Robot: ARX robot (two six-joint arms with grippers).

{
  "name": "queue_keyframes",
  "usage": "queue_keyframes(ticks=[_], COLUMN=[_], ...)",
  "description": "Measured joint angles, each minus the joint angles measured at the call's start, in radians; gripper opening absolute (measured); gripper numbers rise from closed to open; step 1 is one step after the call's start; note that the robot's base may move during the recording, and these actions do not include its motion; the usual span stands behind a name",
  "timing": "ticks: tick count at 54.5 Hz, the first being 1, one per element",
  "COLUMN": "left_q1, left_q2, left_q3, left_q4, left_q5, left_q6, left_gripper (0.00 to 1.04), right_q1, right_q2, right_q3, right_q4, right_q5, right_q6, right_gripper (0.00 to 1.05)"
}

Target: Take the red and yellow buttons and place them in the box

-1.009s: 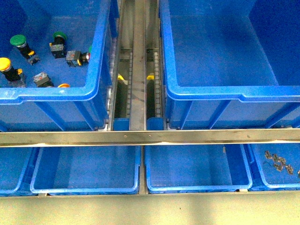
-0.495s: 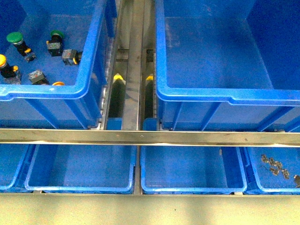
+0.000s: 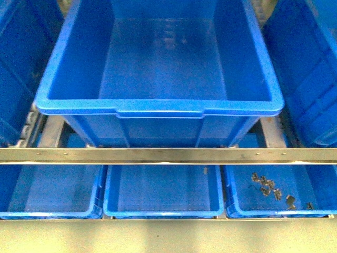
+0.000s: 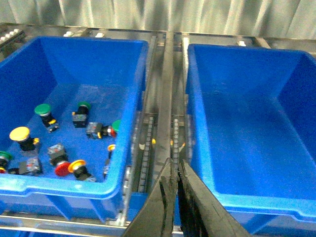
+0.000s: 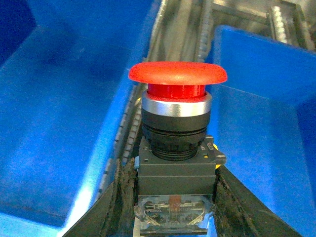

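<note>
The right gripper (image 5: 174, 200) clamps the black body of a red button (image 5: 177, 74), its cap upward. The left gripper (image 4: 177, 167) has its fingers pressed together, holding nothing, over the rails (image 4: 165, 98) beside the box (image 4: 256, 206).

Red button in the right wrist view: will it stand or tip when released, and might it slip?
Probably tips: the red button carries a wide cap over a squat body, and loose buttons in the left wrist view lie on their sides. Likely rigid and secure: the right gripper clamps its flat-sided block.
</note>
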Motion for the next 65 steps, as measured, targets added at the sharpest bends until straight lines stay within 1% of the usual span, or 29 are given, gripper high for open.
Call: queue_keyframes(ticks=[8, 10, 12, 19, 31, 39, 54, 57, 60, 65], left_q1=[0.0, 0.0, 0.0, -0.001, -0.002, -0.002, -0.002, -0.002, -0.002, -0.002], left_q2=[-0.068, -0.069, -0.066, -0.079, -0.219, -0.365, -0.463, -0.542, -0.6, -0.63], left_q3=[-0.02, -0.027, -0.046, -0.048, -0.049, -0.049, -0.049, -0.049, -0.049, -0.049], left_q4=[-0.048, -0.041, -0.003, -0.008, -0.152, -0.294, -0.389, -0.492, -0.56, -0.57], left_q5=[0.0, 0.0, 0.0, 0.006, 0.003, 0.001, 0.001, 0.001, 0.002, -0.001], left_q6=[0.0, 0.0, 0.0, 0.001, 0.002, 0.002, 0.002, 0.002, 0.003, 0.003], left_gripper=[0.03, 0.03, 0.03, 0.03, 0.03, 0.03, 0.03, 0.03, 0.03, 0.03], right_q1=[0.002, 0.002, 0.003, -0.001, 0.007, 0.013, 0.019, 0.019, 0.019, 0.019], right_q2=[0.0, 0.0, 0.0, 0.0, 0.0, 0.001, 0.001, 0.001, 0.0, 0.0], right_q3=[-0.003, -0.003, -0.003, -0.008, -0.017, -0.021, -0.031, -0.032, -0.033, -0.034], right_q4=[0.008, 0.017, 0.021, 0.029, 0.034, 0.039, 0.038, 0.037, 0.036, 0.033], right_q5=[-0.005, -0.005, -0.005, -0.007, -0.016, -0.014, -0.012, -0.012, -0.012, -0.011], right_q6=[0.007, 0.011, 0.014, 0.015, 0.018, 0.023, 0.025, 0.025, 0.025, 0.026], right_gripper=[0.34, 0.34, 0.34, 0.34, 0.34, 0.34, 0.34, 0.34, 0.34, 0.34])
